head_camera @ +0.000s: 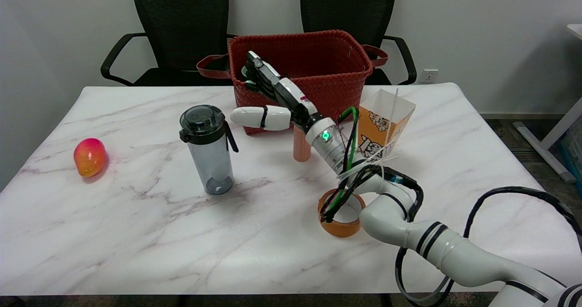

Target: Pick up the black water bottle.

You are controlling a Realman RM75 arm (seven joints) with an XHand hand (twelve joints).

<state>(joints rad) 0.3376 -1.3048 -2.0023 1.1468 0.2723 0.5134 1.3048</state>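
Main risk: tipping the black water bottle (208,150), which stands upright and free on the worktop (136,234), left of centre; it looks tall, narrow and probably near empty, so a sideways knock from the thumb would likely topple it. The right hand (273,102) hangs just right of the lid, fingers spread and holding nothing, not touching. Next: the forearm passes right over the pink cylinder (301,148) and the cable loop dangles into the orange tape roll (342,215), so either could get dragged. Minor: the lid's carry strap may foul the fingers; the red basket (327,61) and popcorn box (379,120) sit close behind.
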